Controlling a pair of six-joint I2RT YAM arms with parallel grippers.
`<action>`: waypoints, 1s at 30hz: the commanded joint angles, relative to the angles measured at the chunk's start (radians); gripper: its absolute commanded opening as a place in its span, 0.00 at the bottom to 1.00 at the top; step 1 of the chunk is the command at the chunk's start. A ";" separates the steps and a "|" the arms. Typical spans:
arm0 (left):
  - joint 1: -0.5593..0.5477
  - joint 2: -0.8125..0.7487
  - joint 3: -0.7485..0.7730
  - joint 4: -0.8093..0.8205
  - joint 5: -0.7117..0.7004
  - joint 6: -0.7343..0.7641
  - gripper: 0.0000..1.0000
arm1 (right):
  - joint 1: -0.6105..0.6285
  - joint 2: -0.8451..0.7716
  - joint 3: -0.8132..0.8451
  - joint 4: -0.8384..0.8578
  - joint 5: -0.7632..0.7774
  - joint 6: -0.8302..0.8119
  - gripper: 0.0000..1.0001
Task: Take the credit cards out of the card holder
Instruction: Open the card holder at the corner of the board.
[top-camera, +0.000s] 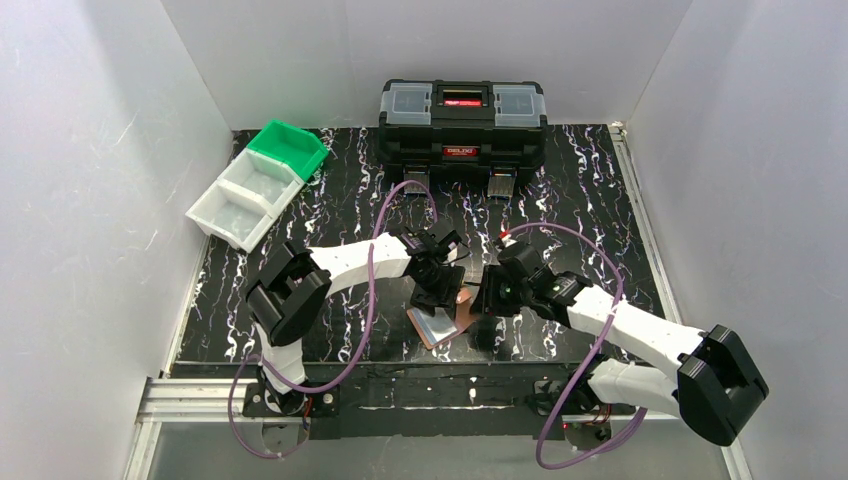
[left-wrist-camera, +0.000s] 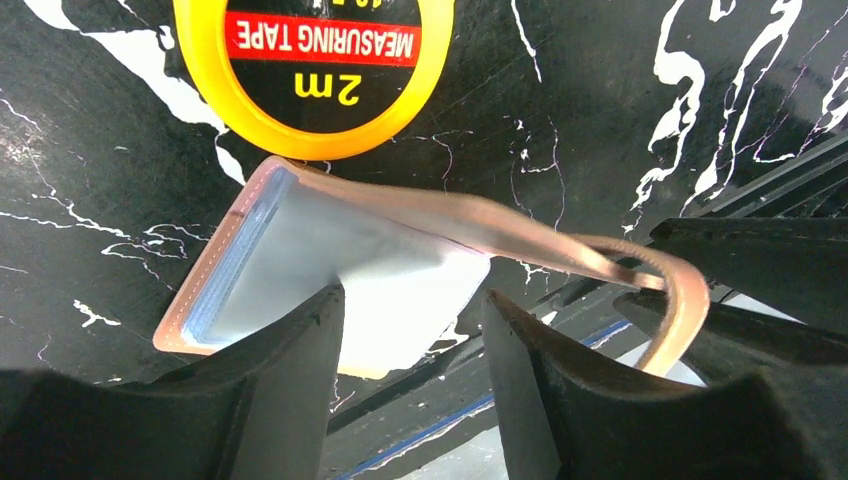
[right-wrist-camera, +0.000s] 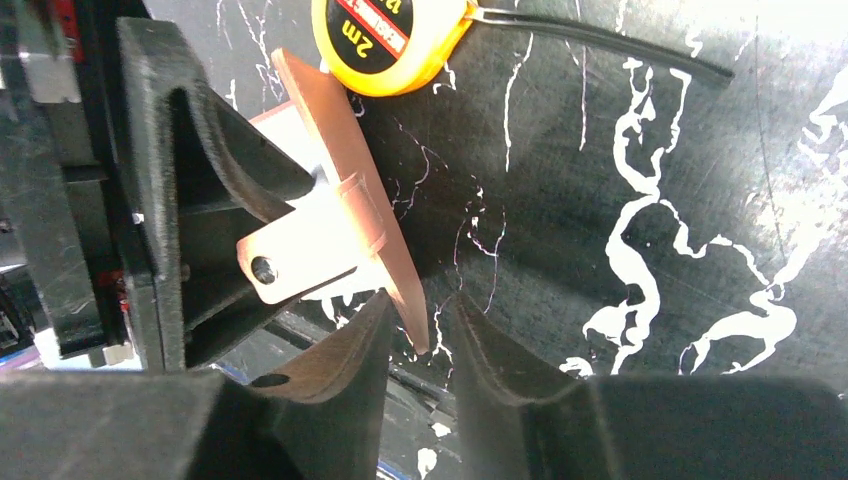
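**Status.** From my station I read the holder (left-wrist-camera: 330, 250) as open. It lies near the front edge of the table (left-wrist-camera: 600, 120), between the 2 arms and just beside the yellow tape (left-wrist-camera: 315, 90). Its sleeve side faces the left wrist camera. Its tan flap (right-wrist-camera: 350, 170) stands up on edge, with the snap tab (right-wrist-camera: 300, 255) sticking out toward the left arm.

**Left gripper** (left-wrist-camera: 412, 300). The jaws stand well apart, with the lower edge of the sleeve side between them. 1 finger overlaps the pale face. I cannot tell whether the holder is clamped or only straddled.

**Right gripper** (right-wrist-camera: 423, 300). The jaws are close together, and the lower corner of the flap lies in the narrow gap. I cannot tell whether they pinch it, because no clear contact shows at the outer finger.

**Cards.** I see none lying free on the table in any of the 3 views. A whitish face (left-wrist-camera: 410, 290) reaches past the bluish sleeve edge. It may be a card partly out or only the sleeve itself, and I cannot resolve which.

**Assessment.** The opening step is done, but on this evidence the extraction is not. I count 0 cards confirmed out, so every card is left to draw and set down.

**Next move, my judgement.** 1 arm should steady the holder while the other takes a card edge.

**Risk.** The cards are thin and the sleeve looks slick, so the holder may drag along instead of giving up a card.

**Not involved.** The toolbox (top-camera: 462, 122) and bins (top-camera: 258, 180) stand well apart at the back.
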 joint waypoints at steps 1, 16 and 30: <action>-0.005 -0.036 0.006 -0.072 -0.035 0.024 0.52 | 0.011 0.001 -0.015 0.038 -0.011 0.012 0.31; -0.005 -0.166 -0.029 -0.110 -0.091 -0.003 0.54 | 0.061 -0.081 -0.141 -0.082 0.052 0.293 0.01; -0.003 -0.314 -0.173 -0.128 -0.133 -0.082 0.50 | 0.130 0.018 -0.111 -0.154 0.129 0.495 0.01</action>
